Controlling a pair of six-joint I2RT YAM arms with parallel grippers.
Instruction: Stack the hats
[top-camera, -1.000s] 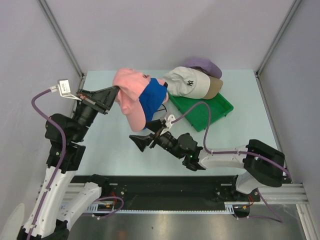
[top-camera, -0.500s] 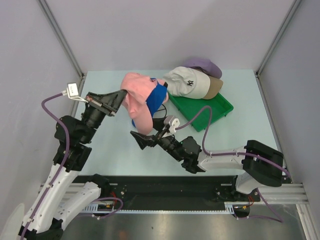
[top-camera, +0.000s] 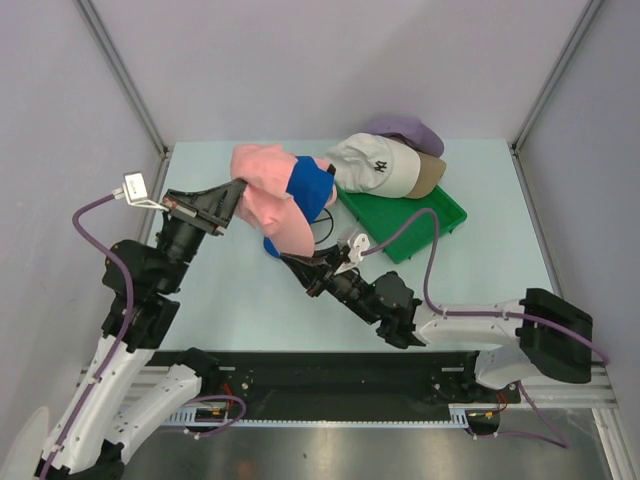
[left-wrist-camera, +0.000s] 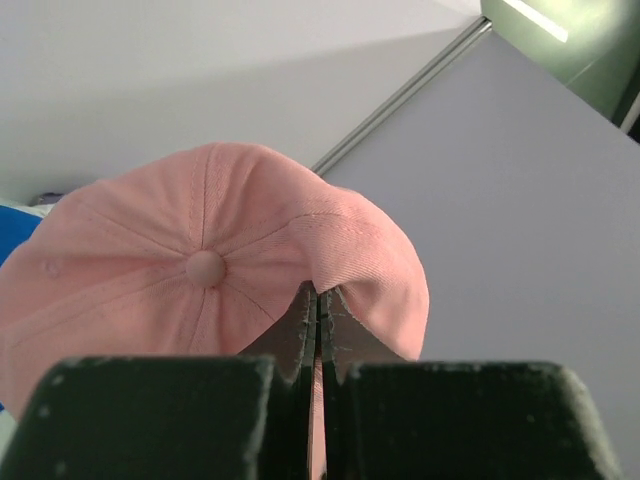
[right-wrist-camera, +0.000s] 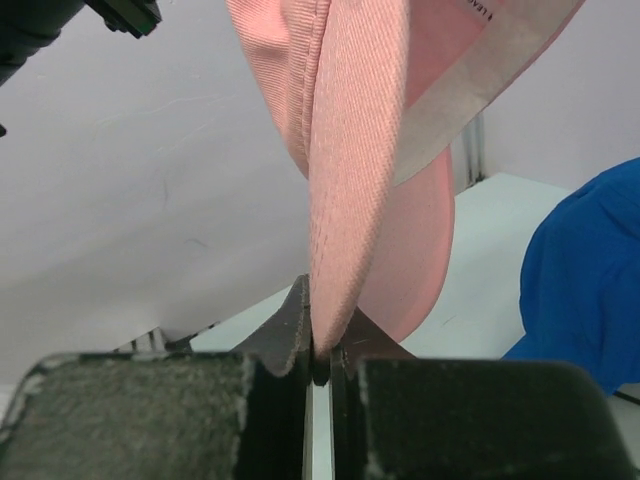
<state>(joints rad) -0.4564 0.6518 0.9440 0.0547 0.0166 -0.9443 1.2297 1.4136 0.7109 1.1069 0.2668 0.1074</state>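
- Holding the pink cap (top-camera: 265, 188) off the table (top-camera: 220, 290) with 2 claws at once. Judged step: bringing it over the blue cap (top-camera: 312, 186) to nest on it.
- Left gripper (left-wrist-camera: 317, 296): jaws pressed together on a small fold of crown fabric. The top button sits just above and left of the tips, and the crown fills the view ahead of the claw.
- Right gripper (right-wrist-camera: 320, 335): jaws pinching the edge of the pink brim, which rises straight up from the tips. The blue cap lies ahead and to the right of this claw.
- Blue cap: just past the left claw's tips and partly covered by the pink crown. I cannot tell whether the 2 caps touch.
- White cap (top-camera: 375, 165), tan cap (top-camera: 432, 176) and lavender cap (top-camera: 405, 130): bunched well beyond the right claw at the far edge of the green tray (top-camera: 425, 228). White overlaps tan, and lavender is behind both.
- Handling, judged: light, soft cloth. The crown folds under a pinch and gives no shape control. The brim looks stiffer and curved, so it steers orientation better.
- Best holds, judged: brim edge plus a crown seam, as now.
- Risk: thin fabric may slide out of a tip pinch, and pulling the claws apart would stretch the crown flat and spoil the nesting.
- Progress, judged: pink not yet seated, with 3 caps left to add.
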